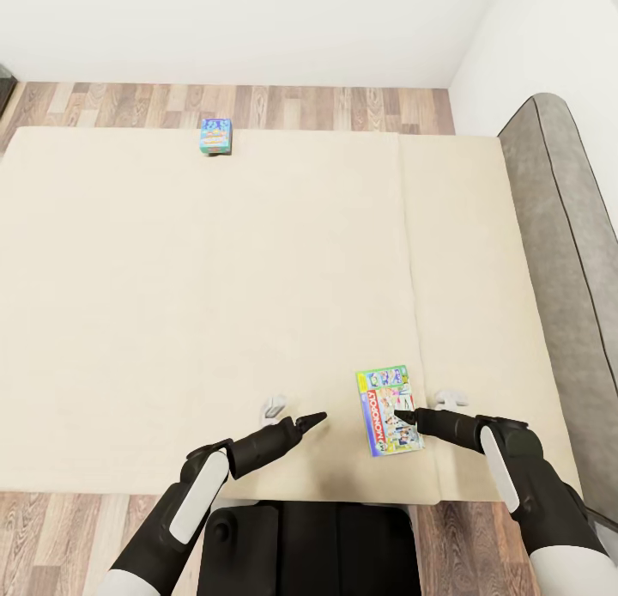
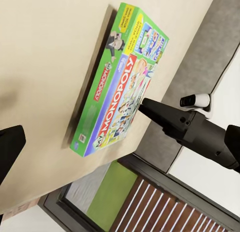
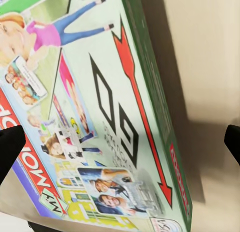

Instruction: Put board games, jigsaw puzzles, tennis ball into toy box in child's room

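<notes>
The green-white-red Monopoly board game (image 1: 390,410) lies flat near the front edge of the cream bed (image 1: 215,304). My right gripper (image 1: 402,416) is at that box's right side, its tip over the lid. In the right wrist view its black fingertips (image 3: 9,147) stand far apart, with the printed lid (image 3: 90,117) close between them. My left gripper (image 1: 316,419) hovers open a short way left of the box, which also shows in its wrist view (image 2: 122,81) together with the right gripper (image 2: 150,109). A smaller blue board game (image 1: 215,136) lies at the bed's far edge.
A grey padded headboard (image 1: 566,235) runs along the bed's right side against a white wall. Wooden floor (image 1: 326,106) shows beyond the bed and in front of it, around my dark base (image 1: 300,544).
</notes>
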`<state>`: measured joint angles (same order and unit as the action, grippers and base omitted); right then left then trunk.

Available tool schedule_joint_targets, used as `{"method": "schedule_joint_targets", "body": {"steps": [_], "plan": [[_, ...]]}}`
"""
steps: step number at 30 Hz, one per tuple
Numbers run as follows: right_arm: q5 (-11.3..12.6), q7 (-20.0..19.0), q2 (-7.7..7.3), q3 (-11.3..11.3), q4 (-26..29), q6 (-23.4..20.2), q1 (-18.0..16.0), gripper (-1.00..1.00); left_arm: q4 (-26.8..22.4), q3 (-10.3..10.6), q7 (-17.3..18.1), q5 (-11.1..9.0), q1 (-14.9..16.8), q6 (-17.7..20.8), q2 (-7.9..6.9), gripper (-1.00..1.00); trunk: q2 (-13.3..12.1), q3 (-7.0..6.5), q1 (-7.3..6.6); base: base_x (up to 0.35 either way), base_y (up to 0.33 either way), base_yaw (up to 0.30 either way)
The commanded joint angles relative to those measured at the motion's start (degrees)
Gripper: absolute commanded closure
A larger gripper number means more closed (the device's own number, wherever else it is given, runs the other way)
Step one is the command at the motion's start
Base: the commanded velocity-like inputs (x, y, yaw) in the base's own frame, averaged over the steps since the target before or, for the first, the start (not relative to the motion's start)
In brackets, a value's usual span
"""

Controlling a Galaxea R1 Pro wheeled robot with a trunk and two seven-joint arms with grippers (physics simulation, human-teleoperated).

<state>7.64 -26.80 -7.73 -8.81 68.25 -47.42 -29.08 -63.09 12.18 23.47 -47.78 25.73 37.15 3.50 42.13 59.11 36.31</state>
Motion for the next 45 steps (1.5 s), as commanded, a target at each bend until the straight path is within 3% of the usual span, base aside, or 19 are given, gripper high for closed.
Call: {"method": "schedule_joint_targets", "body": {"steps": [1,22,45], "plan": [[0.4,0.1,0.00,-0.1,0.0,-0.4,0.0,-1.00,0.0,-0.1,0.0,-0.3,0.0,0.4,0.02,-1.00,0.0,0.03,0.02,0.000,0.000,0.000],[0.4,0.1,0.00,-0.1,0.0,-0.4,0.0,-1.00,0.0,-0.1,0.0,-0.3,0.0,0.4,0.02,-1.00,0.0,0.03,0.02,0.000,0.129,0.000],[0.5,0.1,0.00,-0.1,0.0,-0.4,0.0,-1.00,0.0,-0.1,-0.1,-0.3,0.0,0.4,0.02,-1.00,0.0,0.03,0.02,0.000,0.018,0.000]]}}
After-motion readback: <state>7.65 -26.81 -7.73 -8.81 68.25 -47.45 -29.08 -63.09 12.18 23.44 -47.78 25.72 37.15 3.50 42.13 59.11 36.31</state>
